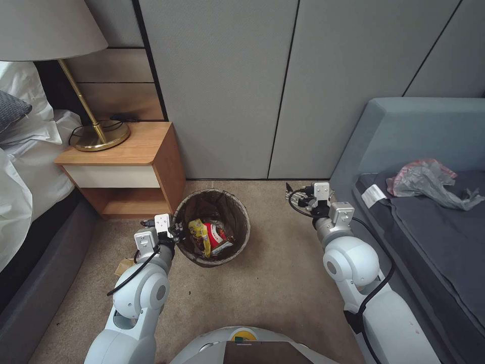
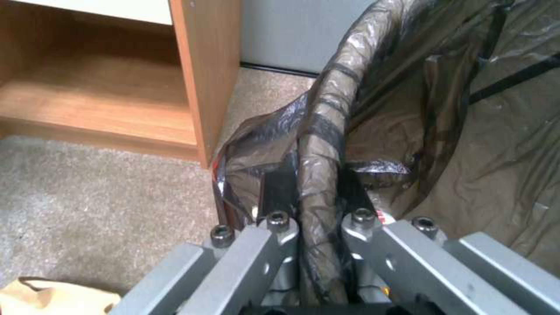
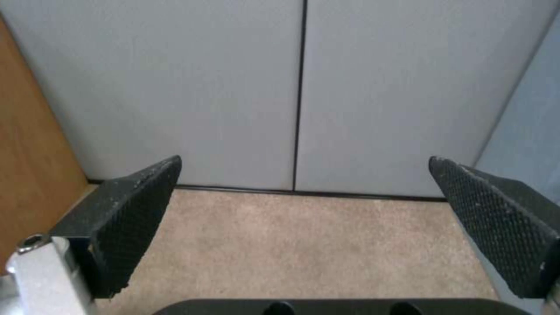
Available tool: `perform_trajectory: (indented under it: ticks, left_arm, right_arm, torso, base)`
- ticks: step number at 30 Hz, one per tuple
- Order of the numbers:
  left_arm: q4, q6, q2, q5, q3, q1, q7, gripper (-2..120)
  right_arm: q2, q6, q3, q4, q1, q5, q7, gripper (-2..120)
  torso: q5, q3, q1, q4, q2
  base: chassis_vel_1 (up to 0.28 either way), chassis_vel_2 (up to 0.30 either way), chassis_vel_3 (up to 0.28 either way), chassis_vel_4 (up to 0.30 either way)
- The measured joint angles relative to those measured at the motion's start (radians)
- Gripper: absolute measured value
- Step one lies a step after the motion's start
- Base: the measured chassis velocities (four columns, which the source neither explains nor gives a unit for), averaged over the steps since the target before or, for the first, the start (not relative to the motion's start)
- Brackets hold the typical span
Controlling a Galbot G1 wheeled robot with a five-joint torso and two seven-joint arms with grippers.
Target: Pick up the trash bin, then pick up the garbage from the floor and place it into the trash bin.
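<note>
The trash bin, round with a dark brown bag over its rim, is on the carpet right of the nightstand. Whether it rests on the floor or hangs just above it is unclear. My left gripper is shut on the bin's near-left rim; in the left wrist view the bagged rim runs between the gripper's fingers. Garbage lies inside the bin: a yellow wrapper and a red-and-white wrapper. Brown paper lies on the floor beside my left arm. My right gripper is open near the wall, holding nothing.
A wooden nightstand with a brass lamp stands left of the bin, close to its rim. A bed runs along the left. A grey sofa on the right carries a crumpled plastic bag. Bare carpet lies between my arms.
</note>
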Motion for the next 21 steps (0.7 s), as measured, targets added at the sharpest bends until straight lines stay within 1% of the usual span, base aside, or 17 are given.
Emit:
perform_trajectory:
  ticks: [18,21]
  left_arm:
    - [-0.006,0.0,-0.003,0.001,0.001,0.005,0.001,2]
    - [-0.008,0.0,-0.004,0.002,0.001,0.009,0.001,2]
  right_arm:
    - [0.0,0.003,0.003,0.005,-0.012,-0.015,-0.008,100]
    - [0.0,0.003,0.003,0.007,-0.012,-0.016,-0.01,100]
  torso:
    - [0.0,0.0,0.0,0.0001,0.0]
    - [0.0,0.0,0.0,0.0001,0.0]
  base:
    - [0.006,0.004,0.003,0.003]
    - [0.053,0.022,0.038,0.036]
